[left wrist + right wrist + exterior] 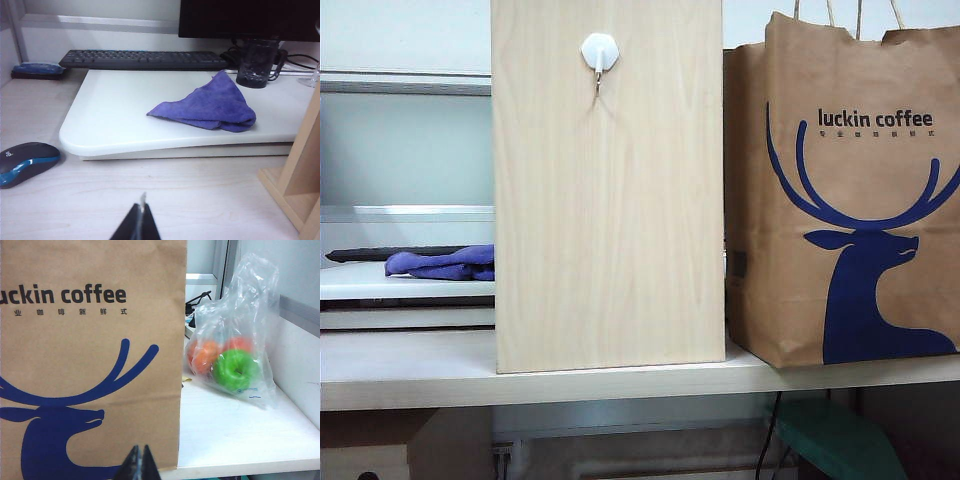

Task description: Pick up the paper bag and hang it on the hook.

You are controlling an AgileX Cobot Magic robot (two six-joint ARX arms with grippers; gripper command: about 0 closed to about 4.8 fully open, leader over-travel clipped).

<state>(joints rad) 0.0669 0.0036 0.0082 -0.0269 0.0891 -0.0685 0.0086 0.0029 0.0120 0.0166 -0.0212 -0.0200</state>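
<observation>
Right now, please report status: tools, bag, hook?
Both tools shut, empty: left tool low over desk, right tool facing paper bag. Bag upright beside board, untouched. Hook free.

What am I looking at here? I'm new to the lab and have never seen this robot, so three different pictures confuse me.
It is a two-armed robot, each arm ending in a two-finger gripper. One picture comes from a fixed camera facing the table: a wood-grain board carrying the hook, with the paper bag standing to its right. The other two come from cameras on the wrists. The left gripper is shut and faces a purple cloth, a keyboard and a mouse. The right gripper is shut before the bag, beside a plastic bag of fruit. Neither gripper holds anything.
</observation>
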